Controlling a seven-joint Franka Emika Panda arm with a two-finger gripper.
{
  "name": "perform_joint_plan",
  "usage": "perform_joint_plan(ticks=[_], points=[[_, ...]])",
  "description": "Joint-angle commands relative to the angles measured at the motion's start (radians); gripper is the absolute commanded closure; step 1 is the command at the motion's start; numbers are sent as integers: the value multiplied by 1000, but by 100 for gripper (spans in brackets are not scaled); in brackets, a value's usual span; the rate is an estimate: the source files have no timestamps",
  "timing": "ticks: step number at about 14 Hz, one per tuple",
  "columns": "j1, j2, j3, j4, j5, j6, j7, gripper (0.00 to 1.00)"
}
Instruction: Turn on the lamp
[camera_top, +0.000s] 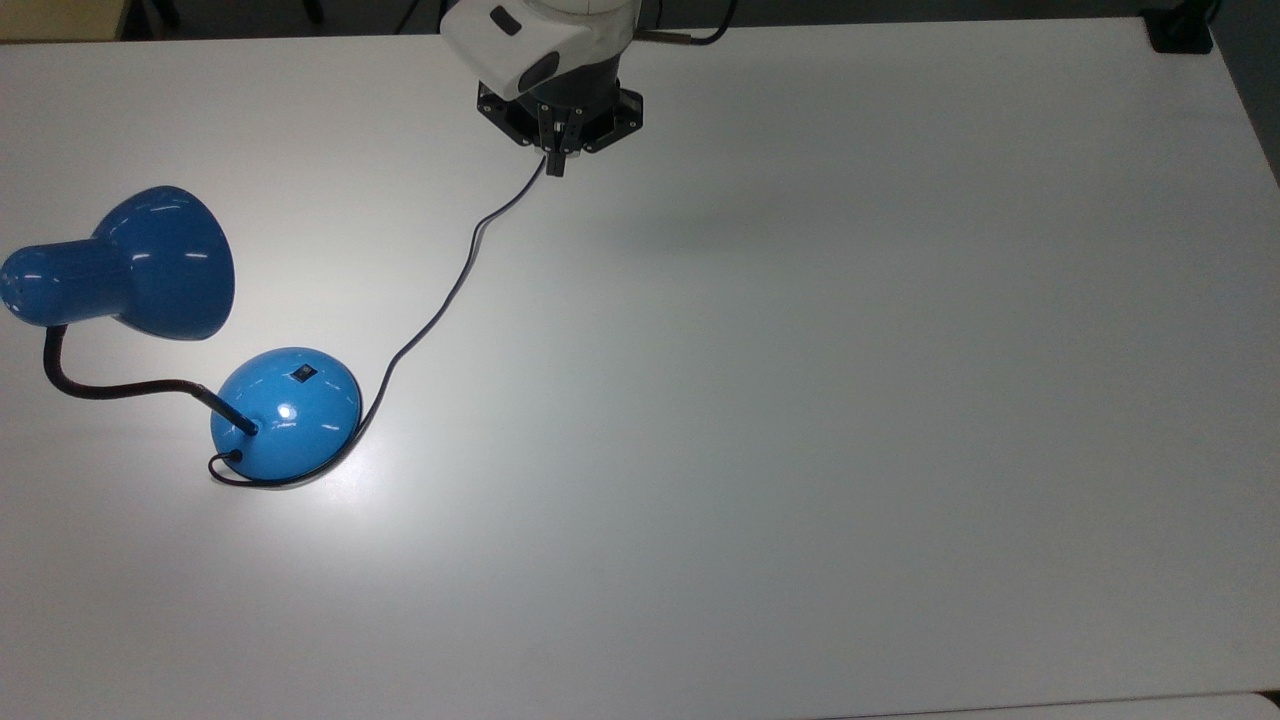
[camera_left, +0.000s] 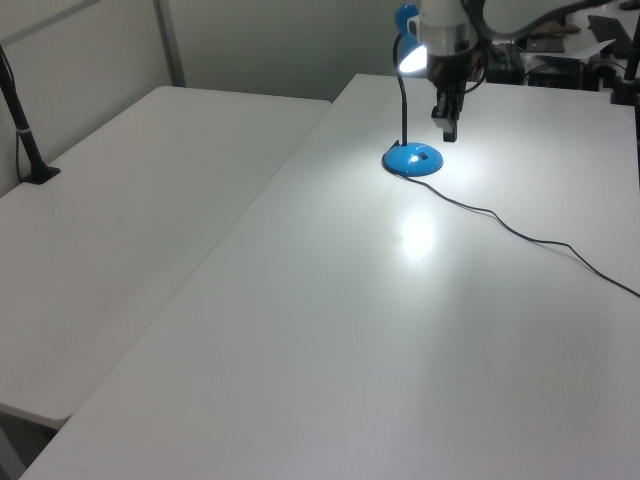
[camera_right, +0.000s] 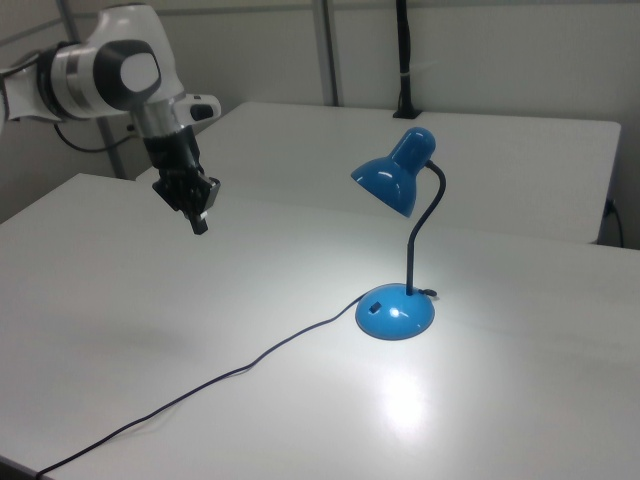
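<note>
On the white worktop (camera_top: 800, 450), at eight o'clock in the top view, the lamp (camera_top: 285, 410) stands lit, its shade (camera_top: 165, 262) opening toward three o'clock, neck arching left. Farther off at twelve o'clock, the gripper (camera_top: 556, 160) hangs, jaws closed on nothing.

light: lamp (camera_right: 398, 240) lit | glare: bright pool on table (camera_right: 300, 400) | focus: seemingly sharp

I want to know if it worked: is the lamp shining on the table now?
Yes, the lamp is lit: in the right view a bright spot glows on the table below its shade.
</note>
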Motion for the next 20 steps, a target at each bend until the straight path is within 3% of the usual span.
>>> perform_joint_plan(ticks=[1,3,5,6,7,9,10,20], points=[[77,-80,-66,15,27,-82,-79,97],[177,-114,-175,15,51,-110,-106,93],[226,-146,-238,13,83,-124,-108,86],[232,-153,-248,12,89,-124,-103,73],[231,-154,-249,13,89,-130,-94,47],[228,-155,-249,13,83,-144,-97,7],[226,-155,-248,13,80,-144,-97,0],[220,-169,-251,18,77,-161,-93,0]])
